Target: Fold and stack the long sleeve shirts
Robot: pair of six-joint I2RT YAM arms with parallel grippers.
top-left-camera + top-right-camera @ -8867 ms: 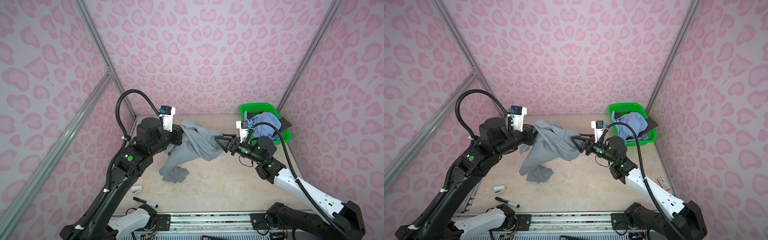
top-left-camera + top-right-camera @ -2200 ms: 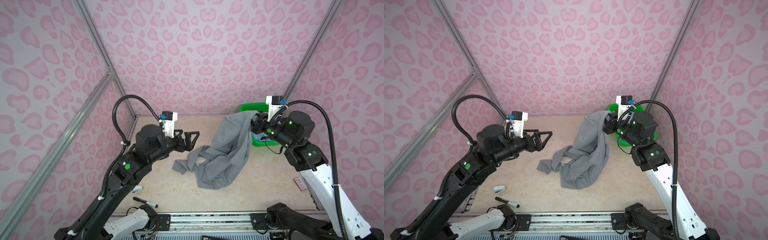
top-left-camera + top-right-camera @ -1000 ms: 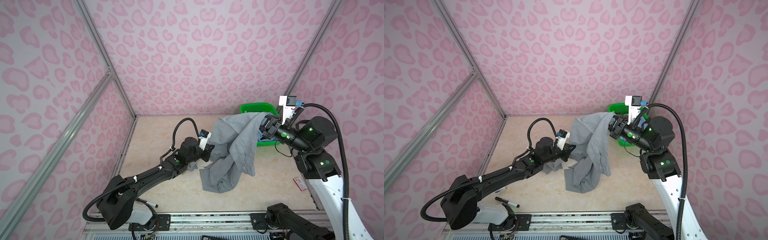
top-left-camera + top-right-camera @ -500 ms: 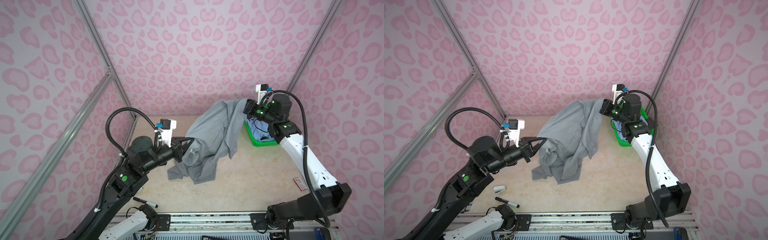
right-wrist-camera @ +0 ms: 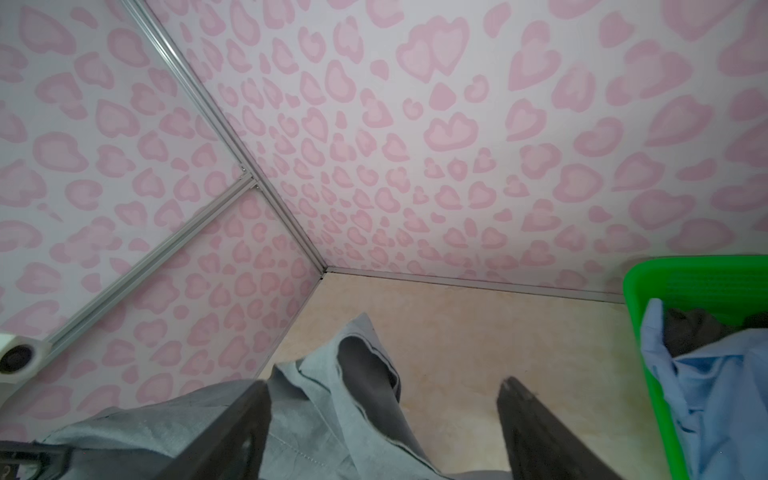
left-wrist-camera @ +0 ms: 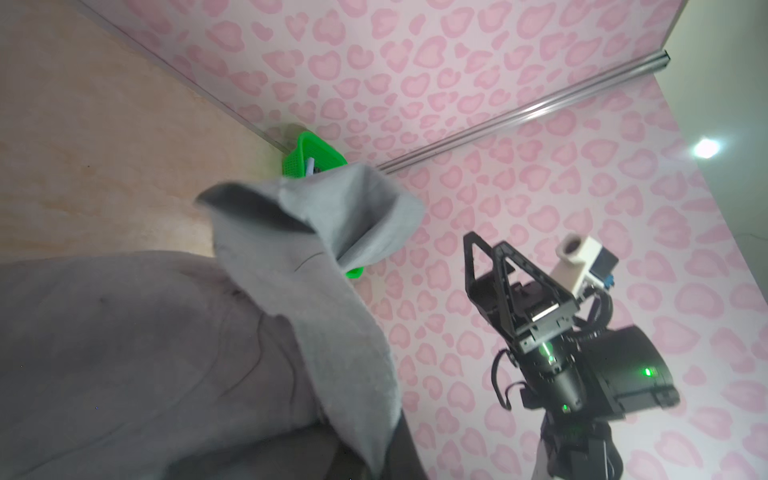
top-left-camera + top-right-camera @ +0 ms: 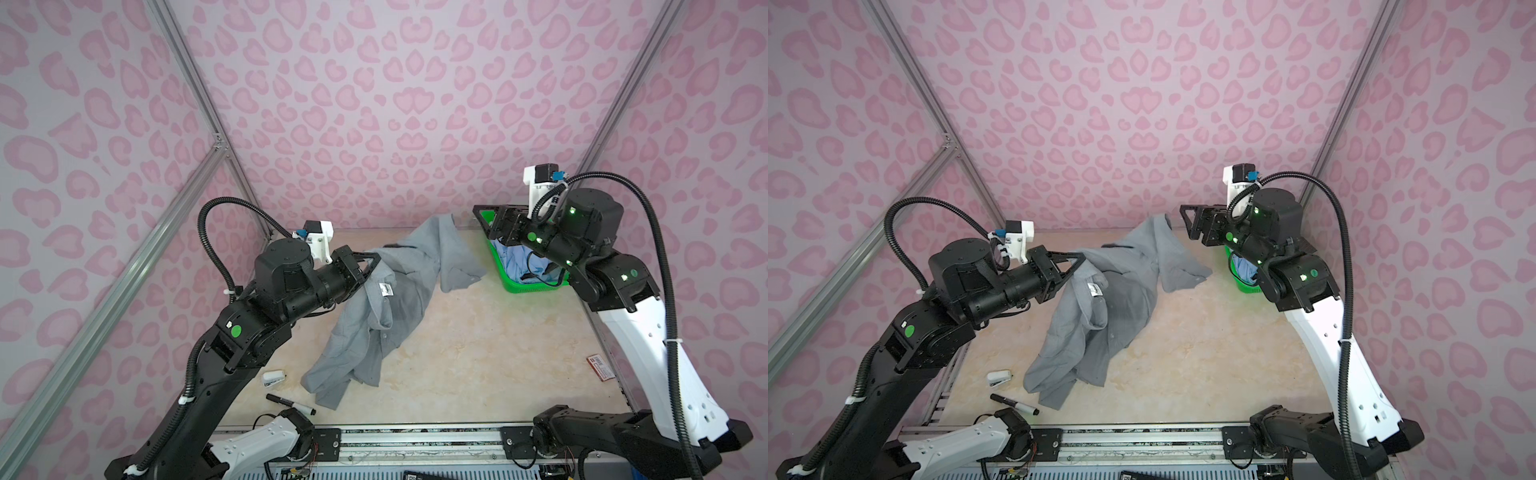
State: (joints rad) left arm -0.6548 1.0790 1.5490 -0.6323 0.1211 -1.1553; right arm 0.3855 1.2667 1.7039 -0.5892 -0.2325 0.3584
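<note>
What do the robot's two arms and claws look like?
Both the left arm and right arm are black with white lower shells, green dots, and looping ribbed black cables. Each wrist carries a white camera block. The left gripper and right gripper have thin black triangular open-frame fingers.

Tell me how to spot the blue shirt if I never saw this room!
Find the far right corner of the pink heart walls, where a green basket sits on the table. The light blue shirt is bunched inside it. It is the only blue cloth; the grey shirt is out over the table, not in the basket.
</note>
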